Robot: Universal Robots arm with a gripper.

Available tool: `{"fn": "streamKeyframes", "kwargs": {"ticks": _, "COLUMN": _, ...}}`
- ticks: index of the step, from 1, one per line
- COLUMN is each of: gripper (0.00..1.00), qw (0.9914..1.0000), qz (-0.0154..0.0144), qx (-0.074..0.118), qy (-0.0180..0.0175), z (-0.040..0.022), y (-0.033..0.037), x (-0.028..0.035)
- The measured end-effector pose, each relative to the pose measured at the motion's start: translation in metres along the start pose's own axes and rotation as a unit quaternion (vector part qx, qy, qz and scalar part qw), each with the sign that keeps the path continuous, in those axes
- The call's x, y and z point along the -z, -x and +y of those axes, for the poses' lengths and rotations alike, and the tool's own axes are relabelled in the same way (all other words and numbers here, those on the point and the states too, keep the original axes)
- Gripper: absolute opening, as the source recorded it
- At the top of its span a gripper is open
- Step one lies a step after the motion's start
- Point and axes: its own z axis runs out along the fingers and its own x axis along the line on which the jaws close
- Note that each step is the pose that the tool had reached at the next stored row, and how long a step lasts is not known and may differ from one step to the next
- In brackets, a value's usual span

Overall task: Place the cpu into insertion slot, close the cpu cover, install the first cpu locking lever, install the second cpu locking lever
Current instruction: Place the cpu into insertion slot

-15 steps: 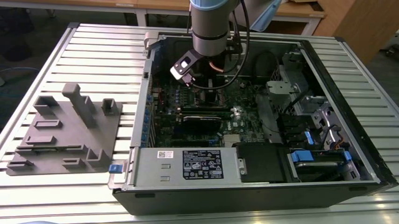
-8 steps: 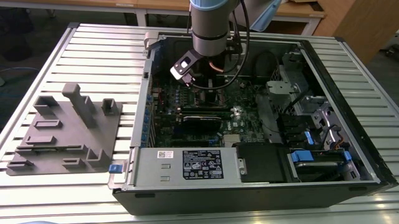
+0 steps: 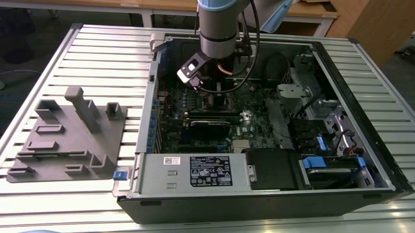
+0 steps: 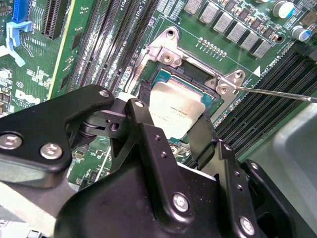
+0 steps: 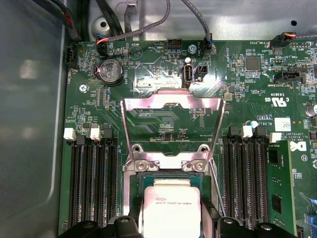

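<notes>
The silver chip [image 5: 171,208] lies flat in its square black socket [image 5: 132,193] on the green board [image 5: 247,99], with the black claw [image 5: 171,233] straddling it. The metal cover frame [image 5: 171,103] is swung open, away from the chip (bare board shows through its window). Long black memory slots [image 5: 94,183] run along both sides. A coin battery [image 5: 111,70] sits beyond the frame, and grey cables [image 5: 148,20] plug in near the grey case wall [image 5: 29,124].

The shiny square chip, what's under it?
Under the cpu is the insertion slot. Only the slot's dark rim peeks out around the chip. The slot's middle is hidden by the chip. The cpu cover stands open, not over it.
</notes>
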Motion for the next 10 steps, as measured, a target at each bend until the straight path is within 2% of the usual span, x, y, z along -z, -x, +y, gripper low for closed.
{"fn": "streamKeyframes", "kwargs": {"ticks": 4, "gripper": 0.54, "qw": 1.0, "qz": 0.0006, "qx": 0.0, "qy": 0.0004, "z": 0.0004, "y": -0.0003, "x": 0.0019}}
{"fn": "streamKeyframes", "kwargs": {"ticks": 10, "gripper": 0.54, "qw": 1.0, "qz": 0.0, "qx": 0.0, "qy": 0.0, "z": 0.0004, "y": -0.0001, "x": 0.0033}}
